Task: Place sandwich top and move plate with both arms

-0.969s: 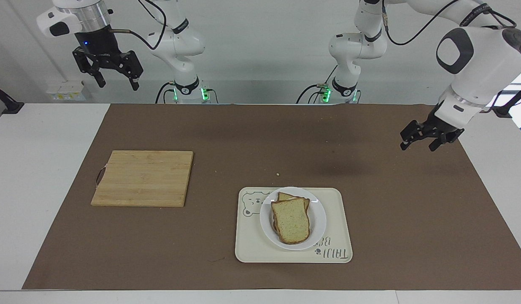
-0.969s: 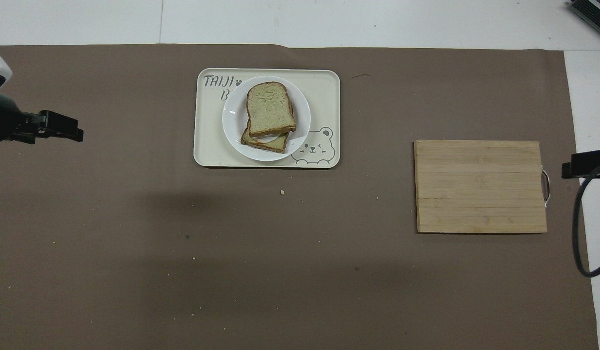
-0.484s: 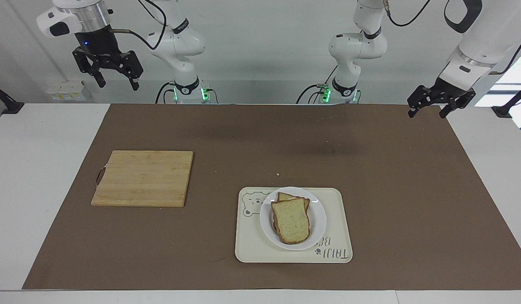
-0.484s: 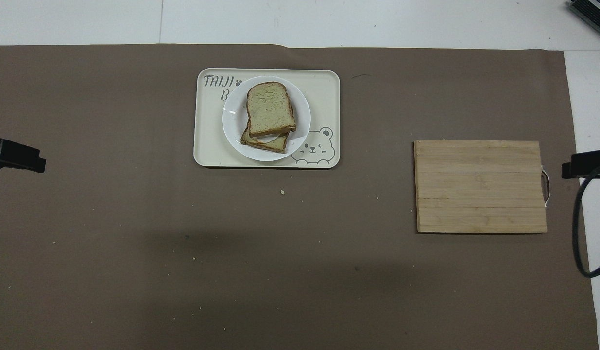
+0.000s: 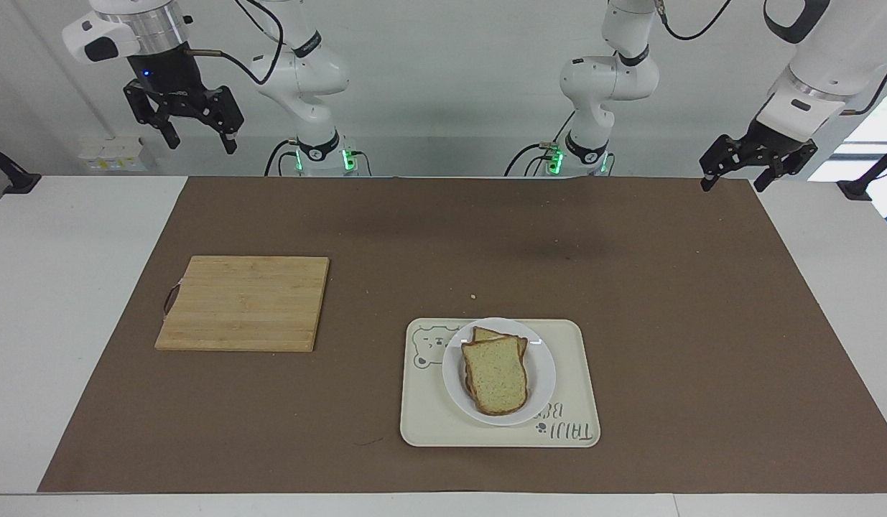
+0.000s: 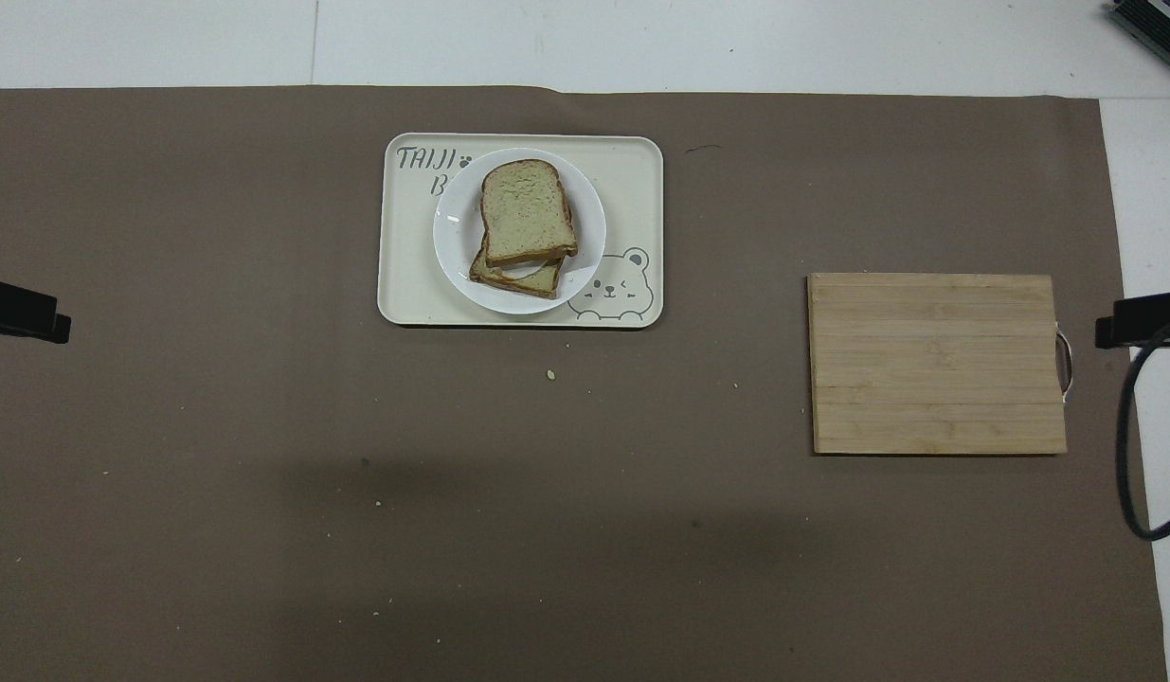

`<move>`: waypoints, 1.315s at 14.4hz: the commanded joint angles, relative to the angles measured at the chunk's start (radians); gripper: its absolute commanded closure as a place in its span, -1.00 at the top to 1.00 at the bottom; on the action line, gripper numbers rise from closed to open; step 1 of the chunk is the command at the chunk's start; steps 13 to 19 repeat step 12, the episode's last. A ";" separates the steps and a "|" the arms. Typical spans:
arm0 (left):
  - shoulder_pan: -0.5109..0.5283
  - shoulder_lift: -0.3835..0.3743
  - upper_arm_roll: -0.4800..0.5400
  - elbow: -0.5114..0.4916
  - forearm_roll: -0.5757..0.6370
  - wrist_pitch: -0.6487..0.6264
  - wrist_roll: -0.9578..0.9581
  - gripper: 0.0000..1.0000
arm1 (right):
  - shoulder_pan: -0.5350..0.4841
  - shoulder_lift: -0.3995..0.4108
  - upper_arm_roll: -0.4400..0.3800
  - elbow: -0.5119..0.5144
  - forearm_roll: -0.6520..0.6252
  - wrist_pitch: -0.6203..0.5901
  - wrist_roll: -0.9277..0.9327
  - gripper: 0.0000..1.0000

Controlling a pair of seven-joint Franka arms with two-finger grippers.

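The sandwich top lies on a lower slice on the plate. The plate stands on a cream bear-print tray. In the overhead view the sandwich top sits a bit askew, so the lower slice pokes out from under it on the plate. My left gripper hangs open and empty, high over the mat's corner at the left arm's end. My right gripper hangs open and empty, high over the table's edge at the right arm's end, and waits.
A wooden cutting board lies on the brown mat toward the right arm's end; it also shows in the overhead view. A few crumbs lie on the mat near the tray.
My left gripper has risen and drawn back from over the mat toward the robots' edge. The right gripper, the plate and the bread have not moved.
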 commanded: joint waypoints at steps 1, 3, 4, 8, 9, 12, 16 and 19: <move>0.002 -0.005 0.000 -0.002 0.014 -0.014 0.007 1.00 | -0.007 -0.005 0.000 0.007 0.009 -0.021 -0.028 1.00; -0.004 -0.005 -0.002 -0.002 0.012 -0.017 0.004 1.00 | -0.007 -0.005 0.000 0.007 0.009 -0.022 -0.028 1.00; -0.004 -0.005 -0.003 -0.004 0.012 -0.016 0.004 1.00 | -0.007 -0.005 0.000 0.006 0.007 -0.021 -0.028 1.00; -0.014 -0.011 -0.005 -0.005 0.011 -0.031 -0.002 1.00 | -0.007 -0.005 0.000 0.007 0.009 -0.021 -0.028 1.00; -0.014 -0.011 -0.008 -0.005 0.011 -0.034 -0.003 1.00 | -0.007 -0.005 0.000 0.007 0.009 -0.021 -0.028 1.00; -0.014 -0.011 -0.011 -0.005 0.011 -0.034 -0.003 1.00 | -0.007 -0.005 0.000 0.007 0.009 -0.021 -0.028 1.00; -0.014 -0.011 -0.011 -0.005 0.011 -0.034 -0.003 1.00 | -0.007 -0.005 0.000 0.007 0.009 -0.021 -0.028 1.00; -0.014 -0.011 -0.011 -0.005 0.011 -0.034 -0.003 1.00 | -0.007 -0.005 0.000 0.007 0.009 -0.021 -0.028 1.00</move>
